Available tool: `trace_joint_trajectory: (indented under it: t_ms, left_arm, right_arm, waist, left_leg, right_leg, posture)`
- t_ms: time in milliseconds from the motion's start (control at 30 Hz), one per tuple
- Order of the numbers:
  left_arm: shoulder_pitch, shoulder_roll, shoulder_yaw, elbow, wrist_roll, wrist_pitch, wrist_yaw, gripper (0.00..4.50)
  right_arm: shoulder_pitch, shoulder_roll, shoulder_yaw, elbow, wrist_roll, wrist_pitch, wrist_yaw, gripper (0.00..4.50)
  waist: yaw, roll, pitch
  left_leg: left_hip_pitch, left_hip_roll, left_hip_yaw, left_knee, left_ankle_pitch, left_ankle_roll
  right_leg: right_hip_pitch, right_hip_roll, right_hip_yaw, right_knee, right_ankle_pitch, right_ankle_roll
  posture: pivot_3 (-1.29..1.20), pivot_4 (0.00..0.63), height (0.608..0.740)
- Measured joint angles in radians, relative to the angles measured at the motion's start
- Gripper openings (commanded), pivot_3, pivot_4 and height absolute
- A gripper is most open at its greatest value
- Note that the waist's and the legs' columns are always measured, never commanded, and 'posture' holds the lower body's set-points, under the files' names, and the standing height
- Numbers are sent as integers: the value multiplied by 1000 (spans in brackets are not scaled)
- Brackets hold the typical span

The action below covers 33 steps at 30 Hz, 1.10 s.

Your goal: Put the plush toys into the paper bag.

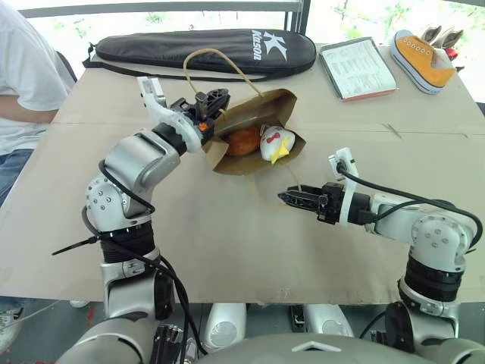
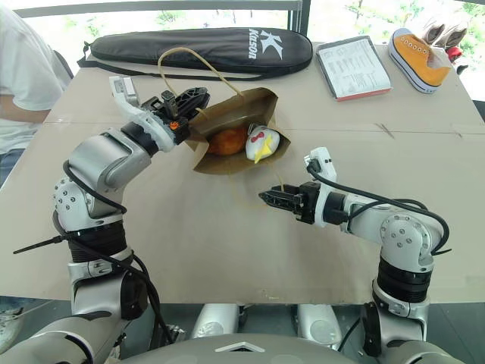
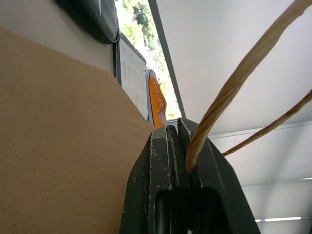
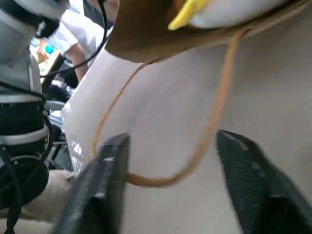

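My left end effector (image 1: 214,101) is clamped on one handle (image 1: 220,64) of the paper bag (image 1: 254,114), which holds both plush toys (image 1: 260,142). My right end effector (image 4: 170,180), just beside the bag's mouth, has its fingers apart around the other handle (image 4: 214,117).

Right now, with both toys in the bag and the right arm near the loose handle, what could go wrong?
1. The paper bag lies on its side with its mouth open; if the left gripper lifts by its pinched handle, the orange-brown toy and white toy may roll out.
2. The right gripper, jaws open astride the lower handle, could miss or drag it, tugging the bag.
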<state>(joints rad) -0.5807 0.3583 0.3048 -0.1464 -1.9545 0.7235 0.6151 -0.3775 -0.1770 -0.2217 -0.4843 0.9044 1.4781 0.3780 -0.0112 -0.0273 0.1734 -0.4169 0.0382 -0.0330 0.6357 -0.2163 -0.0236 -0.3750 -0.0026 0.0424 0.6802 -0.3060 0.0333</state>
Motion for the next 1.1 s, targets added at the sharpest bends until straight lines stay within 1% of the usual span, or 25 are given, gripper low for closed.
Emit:
trace_joint_trajectory:
  t_ms: [67,200,300,433,467,500,533,600,633,700,800,867,933,967,1100]
  left_arm:
    - [3,0,0,-2,0,-3,1,0]
    - [20,7,-2,-7,0,-5,0,0]
    - [21,24,-3,-9,-1,-4,-1,0]
    - [7,72,-11,-5,-1,22,-28,0]
    - [-2,104,-17,4,0,43,-48,0]
    - [-18,159,-28,17,10,81,-86,0]
    - [-38,231,-48,34,50,135,-151,0]
    - [-73,330,-84,63,128,212,-255,0]
    - [-113,383,-109,90,205,253,-353,0]
    - [-180,447,-163,122,354,283,-525,0]
    - [-229,463,-250,146,554,271,-724,0]
    - [-242,442,-301,178,662,265,-824,0]
    - [-259,402,-313,206,714,263,-885,0]
    - [-269,388,-314,210,745,263,-919,0]
    - [-270,378,-313,228,850,252,-1006,0]
  right_arm:
    - [1,-14,1,5,1,-5,-2,55]
    - [6,-19,4,10,14,-30,5,55]
    - [-10,18,-42,27,100,-44,5,55]
    - [-97,44,-143,43,334,-104,-49,55]
    - [-123,42,-155,56,414,-135,-83,55]
    - [-161,30,-168,65,526,-185,-132,55]
    - [-199,7,-168,76,622,-234,-185,55]
    - [-253,-34,-167,91,726,-294,-247,55]
    - [-281,-72,-161,103,786,-335,-284,55]
    - [-290,-138,-130,111,821,-366,-308,55]
    - [-235,-191,-69,124,788,-370,-307,55]
    - [-212,-213,-36,138,778,-378,-307,55]
    - [-209,-238,-21,131,774,-396,-305,55]
    - [-186,-269,-9,110,753,-401,-295,55]
    - [-95,-298,38,92,678,-410,-273,55]
  waist:
    - [0,0,0]
    - [-2,0,0]
    - [-2,0,0]
    - [-2,0,0]
    - [-3,0,0]
    - [-4,1,1]
    - [-6,1,1]
    - [-7,1,1]
    - [-5,1,1]
    - [-3,1,1]
    - [-3,1,1]
    - [-5,2,2]
    - [-8,2,2]
    - [-7,2,2]
    - [-10,2,1]
  left_leg:
    - [0,0,0,0,0,0]
    - [0,0,0,0,0,0]
    - [0,0,0,0,0,0]
    - [0,0,0,0,0,0]
    - [0,0,0,0,0,0]
    - [0,0,1,0,0,0]
    - [0,0,2,-1,0,0]
    - [0,0,3,-1,0,0]
    - [0,0,3,-2,0,0]
    - [0,0,4,-3,0,1]
    - [0,0,6,-4,0,1]
    - [-2,0,7,-4,0,1]
    - [-3,1,7,-3,0,1]
    - [-3,1,6,-4,0,1]
    - [-3,2,7,-4,0,1]
  right_leg:
    - [0,0,0,0,0,0]
    - [0,0,0,0,0,0]
    - [0,1,0,0,0,0]
    - [0,0,0,0,0,0]
    - [0,1,0,0,0,0]
    - [0,0,0,0,0,0]
    - [-1,1,-1,0,0,0]
    - [-2,1,0,0,0,0]
    - [-2,1,0,0,0,0]
    - [-2,1,0,-2,0,0]
    - [-2,0,2,-2,0,0]
    - [-4,0,3,-2,0,0]
    - [-5,1,3,-2,0,0]
    - [-5,1,2,-2,0,0]
    - [-6,1,3,-2,-1,0]
  posture:
    - [0,150,740]
    - [0,150,740]
    - [0,150,740]
    - [0,150,740]
    - [0,150,740]
    - [0,150,740]
    - [0,150,740]
    - [0,150,740]
    - [0,150,740]
    - [0,150,740]
    - [0,150,740]
    - [0,150,740]
    - [0,150,740]
    - [0,150,740]
    - [0,150,740]
